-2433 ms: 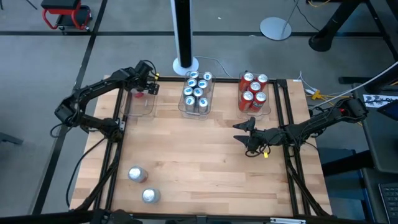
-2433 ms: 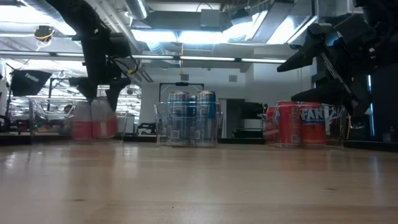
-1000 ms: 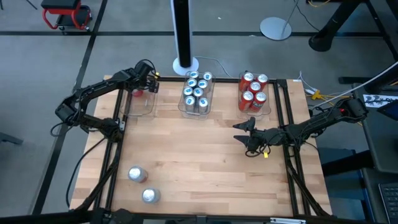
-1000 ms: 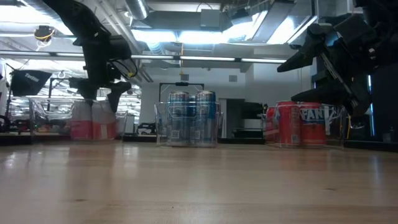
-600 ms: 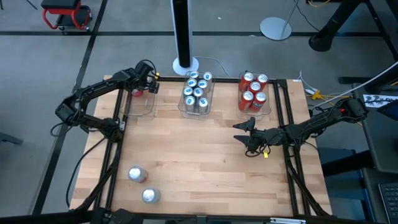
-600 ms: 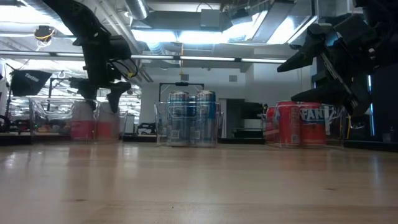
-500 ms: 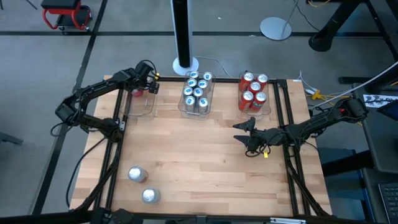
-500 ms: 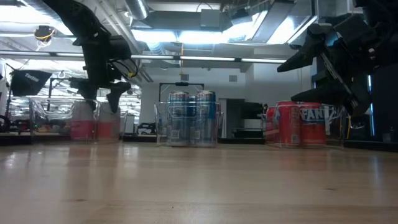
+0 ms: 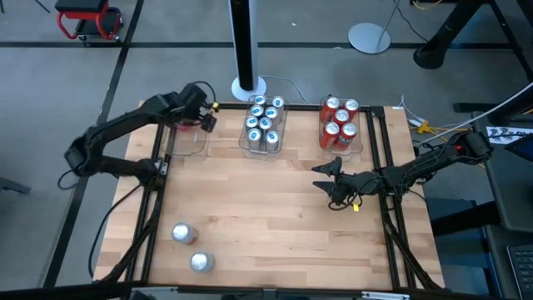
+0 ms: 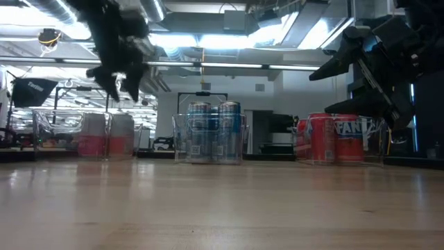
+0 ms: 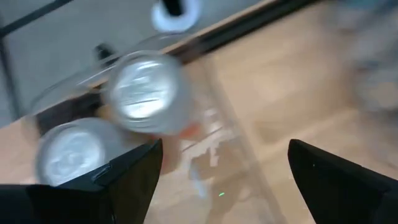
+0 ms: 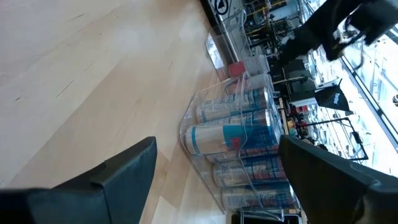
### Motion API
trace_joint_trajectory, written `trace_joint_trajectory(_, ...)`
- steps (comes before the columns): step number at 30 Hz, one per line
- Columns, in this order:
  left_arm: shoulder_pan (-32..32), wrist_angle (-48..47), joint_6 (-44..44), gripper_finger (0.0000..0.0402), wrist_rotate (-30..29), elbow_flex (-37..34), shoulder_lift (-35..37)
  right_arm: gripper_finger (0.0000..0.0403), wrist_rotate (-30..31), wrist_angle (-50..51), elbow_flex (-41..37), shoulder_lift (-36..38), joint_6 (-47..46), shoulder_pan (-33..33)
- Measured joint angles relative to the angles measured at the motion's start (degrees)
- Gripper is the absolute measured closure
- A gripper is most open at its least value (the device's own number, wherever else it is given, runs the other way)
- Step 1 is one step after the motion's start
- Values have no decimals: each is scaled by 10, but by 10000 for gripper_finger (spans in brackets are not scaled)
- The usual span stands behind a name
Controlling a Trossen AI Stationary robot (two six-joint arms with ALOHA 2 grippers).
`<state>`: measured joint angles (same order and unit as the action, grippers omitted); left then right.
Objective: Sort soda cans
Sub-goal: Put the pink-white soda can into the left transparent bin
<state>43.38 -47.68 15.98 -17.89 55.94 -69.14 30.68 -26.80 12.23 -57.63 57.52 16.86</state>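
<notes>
Two soda cans (image 11: 146, 93) (image 11: 68, 152) with silver tops stand upright in the clear left bin (image 9: 188, 142). My left gripper (image 10: 118, 82) hangs open above that bin, holding nothing; its fingers (image 11: 134, 177) frame the bin's floor and right wall. Two silver cans (image 9: 184, 233) (image 9: 201, 262) stand on the table near the front left. Blue-and-white cans fill the middle bin (image 9: 264, 125), and red cans fill the right bin (image 9: 340, 125). My right gripper (image 9: 326, 178) waits open over the table's right half, in front of the red cans.
The three clear bins stand in a row along the far edge. Bare wood lies between the bins and the two front cans. A black frame (image 9: 155, 167) runs along the table's left and right sides. A white pole base (image 9: 247, 85) stands behind the table.
My left gripper has risen from just above the left bin's cans to well above the bin, shifting slightly toward the table's right and rolling a little. It has stayed open. The cans in the bin stand as before.
</notes>
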Motion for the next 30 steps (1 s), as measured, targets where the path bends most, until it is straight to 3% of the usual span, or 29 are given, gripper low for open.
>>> trace_joint_trajectory(6, -115, -3, -3, 68, 40, 8, 65, 68, 0, 0, 0, 0, 0, 0)
trace_joint_trajectory(12, -252, -16, 18, 68, 131, 8, 100, 68, 0, 0, 0, 0, -1, 0)
trace_joint_trajectory(23, -538, -20, 127, 68, 89, 8, 95, 68, 1, -1, 0, 0, -2, 0)
trace_joint_trajectory(30, -704, -76, 305, 68, 70, 15, 72, 68, 1, -1, 0, 0, -3, 0)
